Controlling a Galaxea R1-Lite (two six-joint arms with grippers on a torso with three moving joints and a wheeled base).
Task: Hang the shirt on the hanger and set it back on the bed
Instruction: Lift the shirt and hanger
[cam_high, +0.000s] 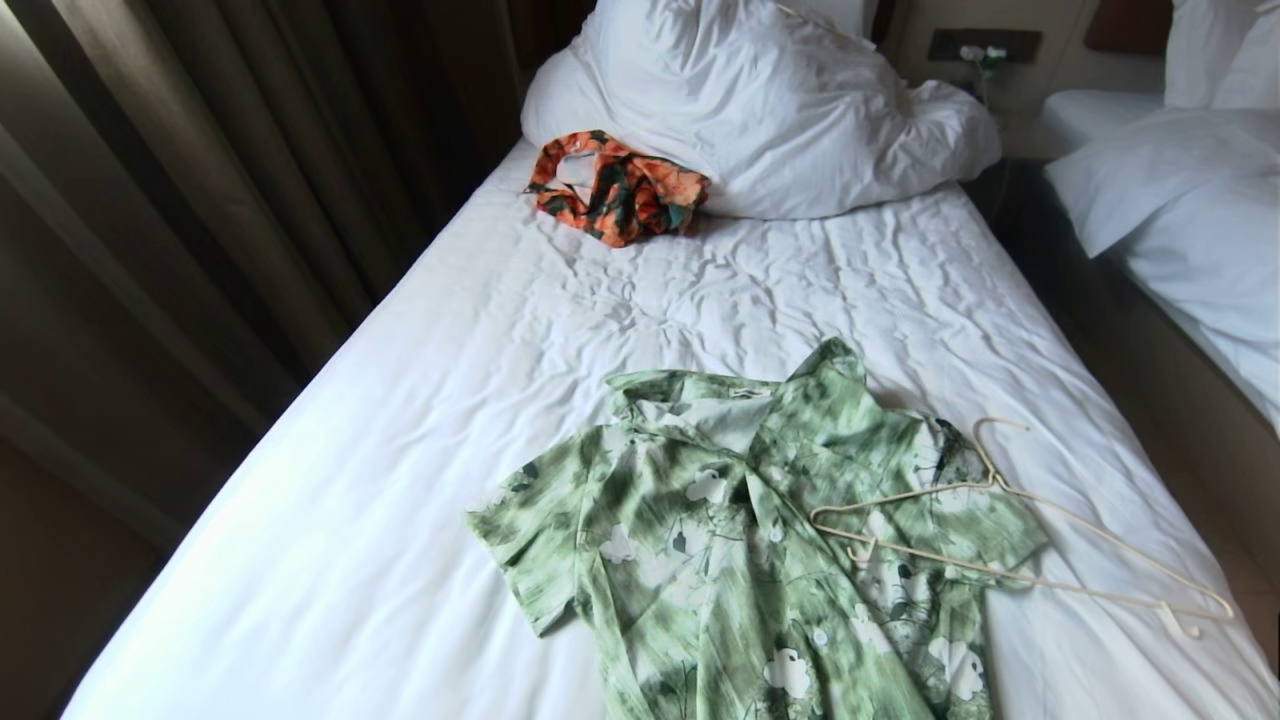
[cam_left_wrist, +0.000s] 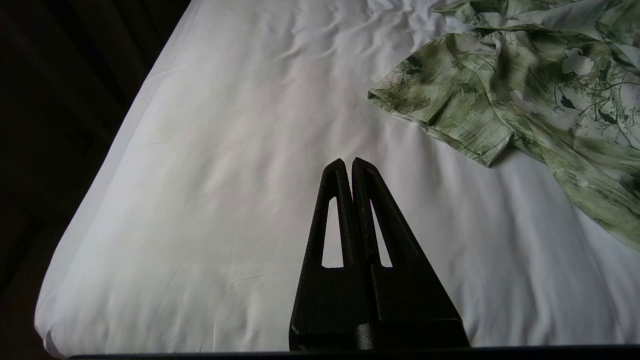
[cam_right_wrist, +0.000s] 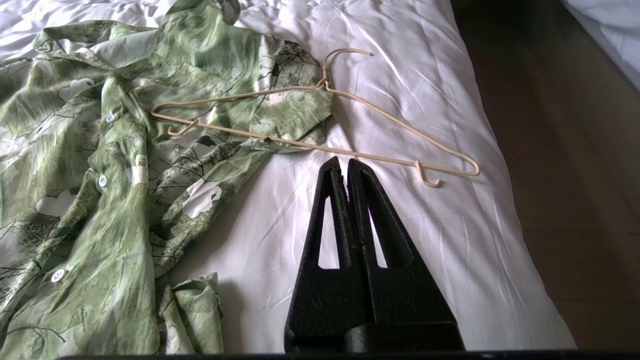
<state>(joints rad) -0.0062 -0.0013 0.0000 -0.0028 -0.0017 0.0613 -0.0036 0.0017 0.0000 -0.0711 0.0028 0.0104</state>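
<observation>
The green and white flowered shirt lies spread, front up, on the near half of the bed. A cream hanger rests flat with one end over the shirt's right sleeve and the other end on the sheet near the bed's right edge. Neither arm shows in the head view. My left gripper is shut and empty above bare sheet, apart from the shirt's left sleeve. My right gripper is shut and empty, just short of the hanger's bottom bar, beside the shirt.
An orange and dark green garment lies bunched at the foot of the white pillow and duvet. Dark curtains line the bed's left side. A second white bed stands across a dark floor gap on the right.
</observation>
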